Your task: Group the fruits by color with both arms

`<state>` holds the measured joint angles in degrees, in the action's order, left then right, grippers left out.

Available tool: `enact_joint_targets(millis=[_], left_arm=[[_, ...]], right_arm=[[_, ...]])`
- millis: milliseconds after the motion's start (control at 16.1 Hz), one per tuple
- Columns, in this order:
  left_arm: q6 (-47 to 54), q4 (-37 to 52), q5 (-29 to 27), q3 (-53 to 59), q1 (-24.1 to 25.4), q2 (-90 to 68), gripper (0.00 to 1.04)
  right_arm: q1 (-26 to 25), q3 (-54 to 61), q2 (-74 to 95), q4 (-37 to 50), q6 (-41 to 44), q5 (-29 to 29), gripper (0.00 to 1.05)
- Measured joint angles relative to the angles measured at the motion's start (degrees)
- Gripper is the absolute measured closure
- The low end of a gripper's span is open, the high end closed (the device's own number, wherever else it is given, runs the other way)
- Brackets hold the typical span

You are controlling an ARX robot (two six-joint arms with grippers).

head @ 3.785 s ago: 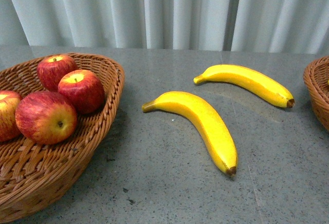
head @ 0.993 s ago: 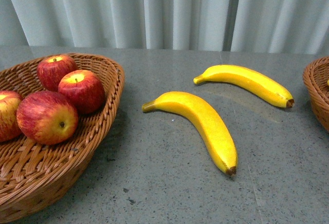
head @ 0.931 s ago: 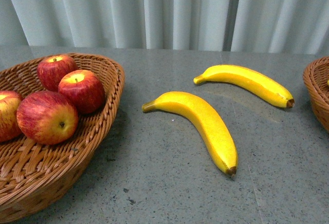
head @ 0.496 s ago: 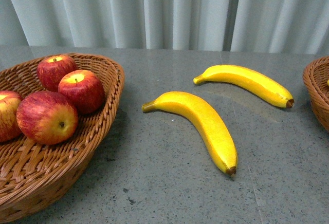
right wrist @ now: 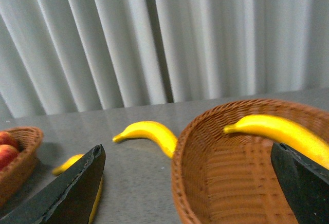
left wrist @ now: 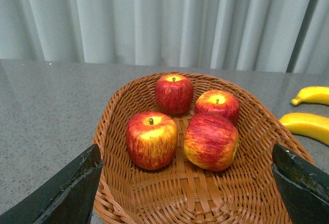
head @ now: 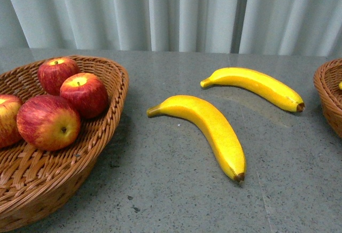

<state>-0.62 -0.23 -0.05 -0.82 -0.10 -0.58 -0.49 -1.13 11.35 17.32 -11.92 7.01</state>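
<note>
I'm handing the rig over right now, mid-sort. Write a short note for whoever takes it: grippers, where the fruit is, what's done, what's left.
Left gripper: open, empty, facing the left basket.
Right gripper: open, empty, facing the right basket.
Red: four apples sit in the left basket; no apple shows outside it.
Yellow: one banana lies in the right basket. The near banana and the far banana lie on the table between the baskets, not touching.
Done: the apples look sorted.
Left: both table bananas go to the right basket, probably with the right arm.
</note>
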Motion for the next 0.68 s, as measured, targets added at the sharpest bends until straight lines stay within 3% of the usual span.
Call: enact_joint_targets(millis=[186, 372, 683], left_arm=[[0.0, 0.0, 0.0, 0.0, 0.0, 0.0, 0.07], [0.0, 0.0, 0.0, 0.0, 0.0, 0.0, 0.07], [0.0, 0.0, 0.0, 0.0, 0.0, 0.0, 0.07]], right_arm=[[6.0, -4.1, 19.1, 16.3, -5.7, -1.1, 0.07], [14.2, -16.7, 41.1, 30.1, -6.2, -5.3, 0.07], [31.0, -42.1, 71.3, 21.0, -4.9, -6.9, 0.07]])
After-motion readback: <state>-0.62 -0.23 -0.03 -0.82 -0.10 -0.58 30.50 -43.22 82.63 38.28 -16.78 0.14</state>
